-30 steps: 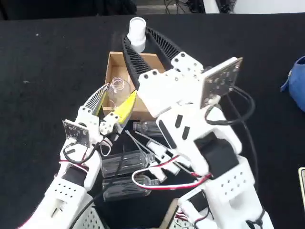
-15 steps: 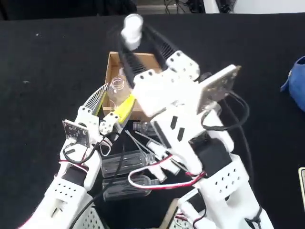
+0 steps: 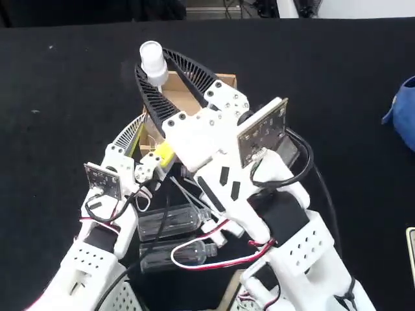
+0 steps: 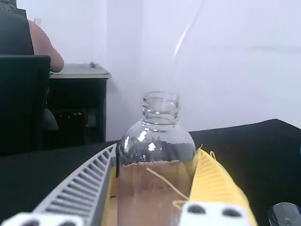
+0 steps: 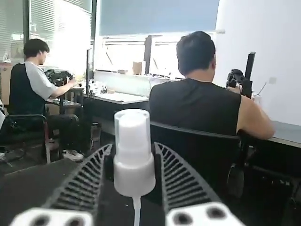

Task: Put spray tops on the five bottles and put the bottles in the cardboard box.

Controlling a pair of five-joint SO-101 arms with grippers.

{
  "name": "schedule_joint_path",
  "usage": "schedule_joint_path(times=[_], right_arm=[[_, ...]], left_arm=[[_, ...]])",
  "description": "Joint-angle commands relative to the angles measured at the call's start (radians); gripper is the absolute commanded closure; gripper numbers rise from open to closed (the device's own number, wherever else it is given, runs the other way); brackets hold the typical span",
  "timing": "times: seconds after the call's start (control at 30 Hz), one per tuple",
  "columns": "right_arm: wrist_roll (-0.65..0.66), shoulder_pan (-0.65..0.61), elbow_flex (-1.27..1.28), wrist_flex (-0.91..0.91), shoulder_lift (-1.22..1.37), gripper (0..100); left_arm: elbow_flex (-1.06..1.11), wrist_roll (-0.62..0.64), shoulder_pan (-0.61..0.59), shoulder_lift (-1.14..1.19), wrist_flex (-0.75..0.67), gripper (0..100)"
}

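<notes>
Spray top: white, upright, pinched between the black ribbed fingers of the right end effector. From the high view it sits raised at the far left corner of the cardboard box.
Bottle: clear, upright, neck bare, clamped between the grey and yellow fingers of the left end effector, by the box.
Clear bottles, two: lying on their sides, just beside each other, on the black desk between the arms.

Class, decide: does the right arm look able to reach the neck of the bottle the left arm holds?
Likely yes: nothing covers the bottle neck in the left pincer; the right pincer holds a spray top nearby.
</notes>
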Motion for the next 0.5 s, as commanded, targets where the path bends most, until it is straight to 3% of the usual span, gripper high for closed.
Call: schedule_joint_path(times=[0.0,0.47], right_arm=[[0.018,-0.009,-0.053,0.002,-0.016,98.7],[0.014,-0.014,0.125,0.003,-0.019,98.2]], left_arm=[[0.024,0.009,-0.007,-0.018,-0.023,97],[0.024,0.009,-0.007,-0.018,-0.023,97]])
